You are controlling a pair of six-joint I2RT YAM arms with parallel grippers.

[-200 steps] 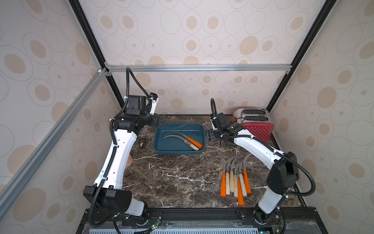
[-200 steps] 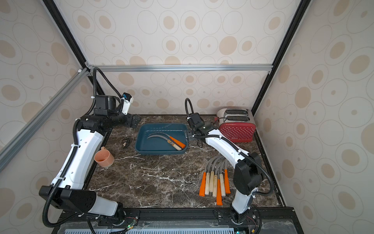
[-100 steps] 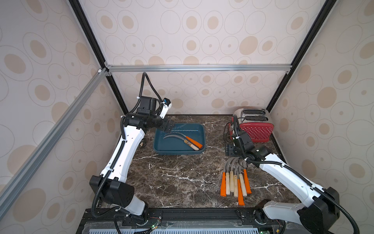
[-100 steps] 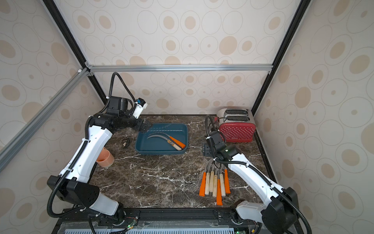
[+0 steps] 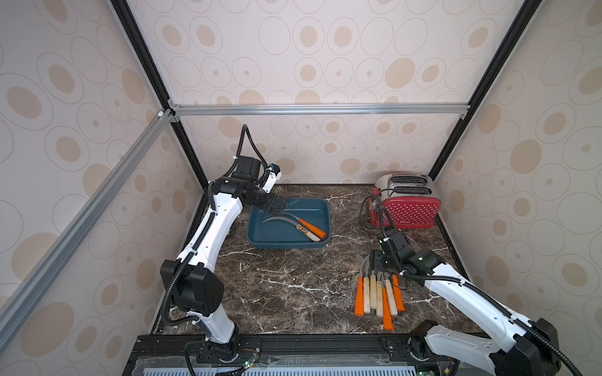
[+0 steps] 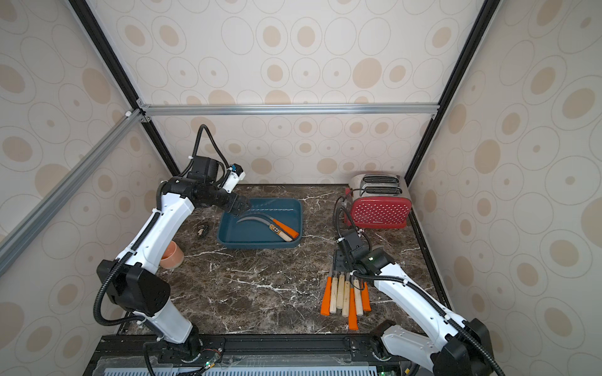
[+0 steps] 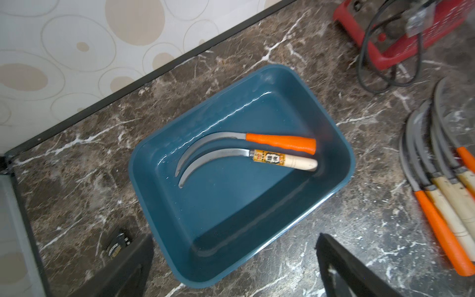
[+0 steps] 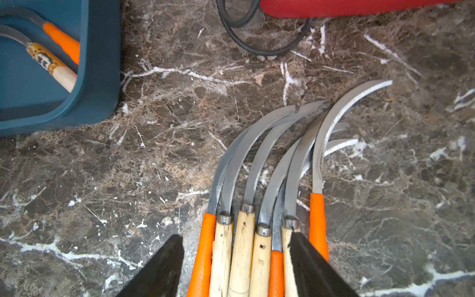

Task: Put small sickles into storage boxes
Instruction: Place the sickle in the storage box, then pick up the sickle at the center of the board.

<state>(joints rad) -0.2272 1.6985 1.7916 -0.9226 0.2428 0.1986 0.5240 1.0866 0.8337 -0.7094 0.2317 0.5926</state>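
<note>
Two small sickles, one with an orange handle [image 7: 280,142] and one with a pale wood handle [image 7: 285,161], lie side by side in the dark teal storage box [image 5: 273,235] [image 7: 231,218]. Several more sickles [image 5: 379,293] [image 6: 347,296] lie bunched on the marble at the right, blades pointing away from the front edge. My right gripper [image 8: 234,237] [image 5: 374,264] is low over where blades meet handles. Its jaws are open and straddle several handles, with one finger [image 8: 305,257] lying over a wooden handle. My left gripper [image 7: 234,236] [image 5: 277,206] hovers open and empty over the box's back left corner.
A red dotted toaster [image 5: 407,208] stands at the back right, its black cord [image 8: 257,48] looped on the marble between it and the bunch. A terracotta cup [image 6: 171,255] sits by the left arm. A small dark object [image 6: 202,228] lies left of the box.
My right arm swung from the box's right edge forward and down onto the sickle bunch, and its jaws narrowed. My left arm reached in from the back left to over the box's corner.
</note>
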